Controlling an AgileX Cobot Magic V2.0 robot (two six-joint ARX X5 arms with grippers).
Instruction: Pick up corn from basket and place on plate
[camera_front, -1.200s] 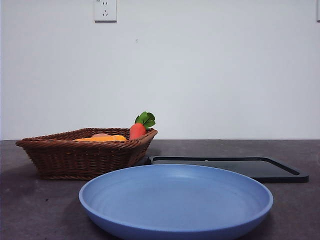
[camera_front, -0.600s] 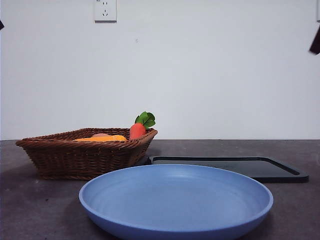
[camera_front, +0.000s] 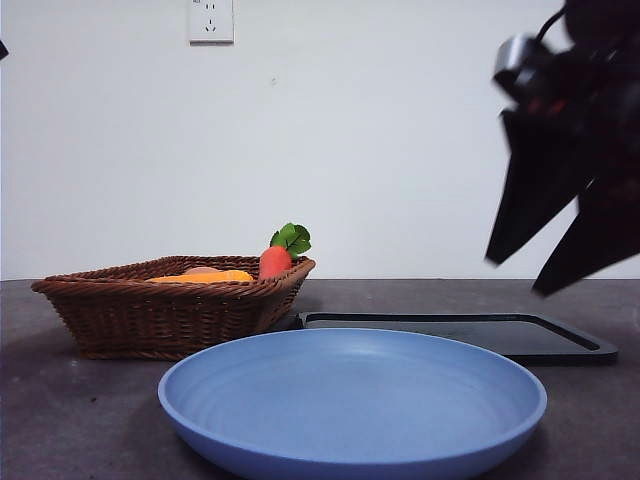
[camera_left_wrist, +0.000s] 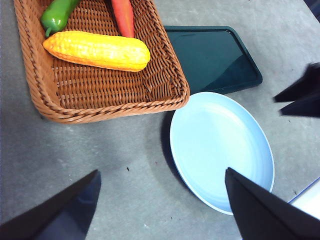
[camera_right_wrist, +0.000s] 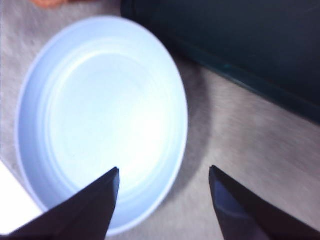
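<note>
Nothing is done yet: the corn (camera_left_wrist: 97, 50) lies in the basket (camera_left_wrist: 107, 107), at about 10 o'clock from the empty plate (camera_left_wrist: 221, 150). The right gripper (camera_front: 563, 240), jaws partly open and holding nothing, hangs at 2 o'clock; 0.5 s ago only its tip showed. The left gripper (camera_left_wrist: 162, 200), wide open and empty, waits above.

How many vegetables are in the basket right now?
3 visible in the basket: corn lying across the middle, a carrot and a green pepper beyond it. More may be hidden past the left wrist view's edge.
</note>
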